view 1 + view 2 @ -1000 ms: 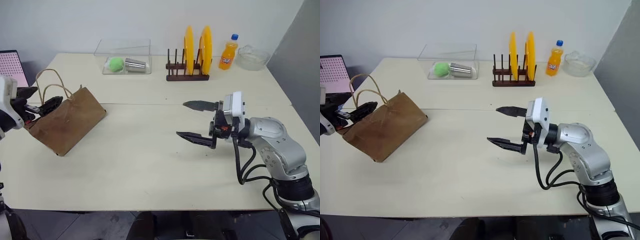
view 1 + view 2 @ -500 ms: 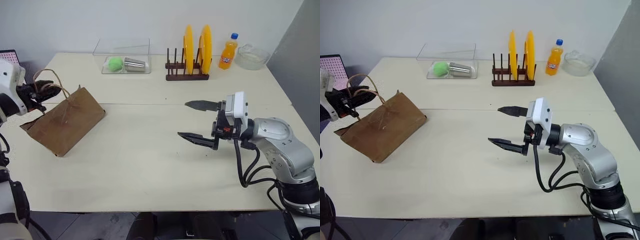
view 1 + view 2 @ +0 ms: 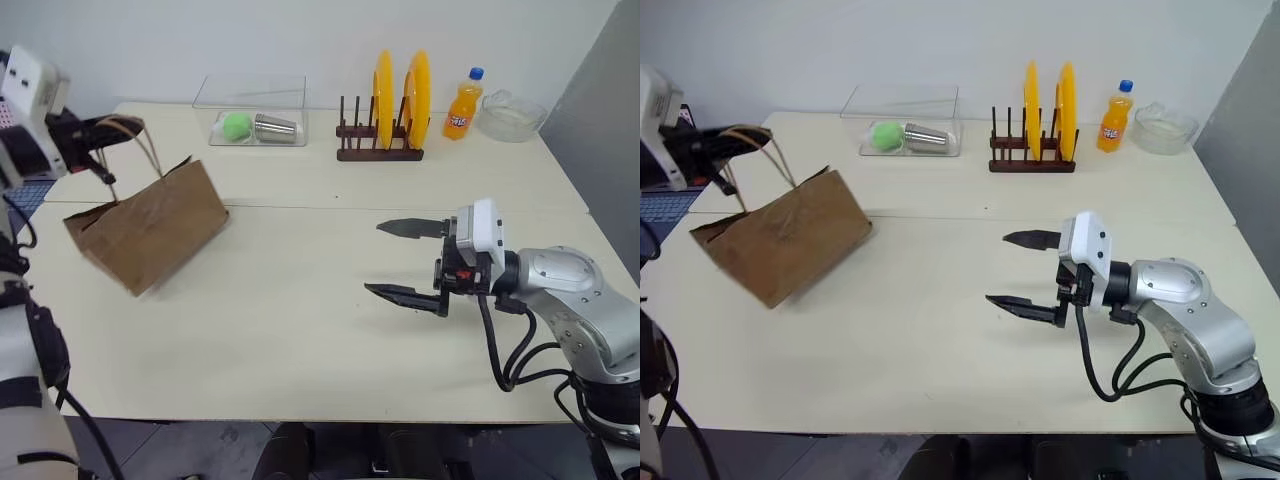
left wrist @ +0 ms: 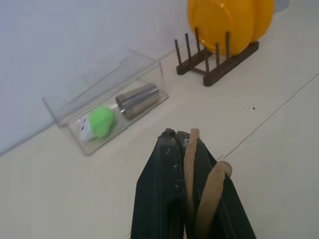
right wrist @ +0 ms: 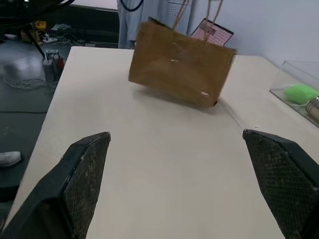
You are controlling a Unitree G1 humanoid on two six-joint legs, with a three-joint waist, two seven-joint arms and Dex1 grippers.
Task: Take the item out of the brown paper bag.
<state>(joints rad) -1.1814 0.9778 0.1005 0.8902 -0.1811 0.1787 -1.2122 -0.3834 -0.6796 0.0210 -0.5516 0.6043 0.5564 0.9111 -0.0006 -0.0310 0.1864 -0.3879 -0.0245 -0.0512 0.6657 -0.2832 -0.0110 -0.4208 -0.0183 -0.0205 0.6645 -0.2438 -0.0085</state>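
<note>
The creased brown paper bag [image 3: 150, 225] hangs tilted at the table's left, its lower end still on the table. My left gripper [image 3: 105, 128] is raised above it and shut on the bag's two tan looped handles [image 4: 192, 164]. The handles run between the black fingers [image 4: 159, 199] in the left wrist view. The item is hidden. My right gripper [image 3: 375, 258] hovers over the table's right half, pointing toward the bag [image 5: 182, 62], open wide with nothing between its fingers [image 5: 84, 169].
Along the table's far edge stand a clear box [image 3: 250, 115] with a green ball and a metal cup, a wooden rack with two yellow plates [image 3: 385, 110], an orange soda bottle [image 3: 460, 105] and a glass bowl [image 3: 508, 112].
My left gripper has shut on the bag's handles and risen, moving right. The bag's handle end has lifted with it. The right gripper has stayed open and nearly still.
</note>
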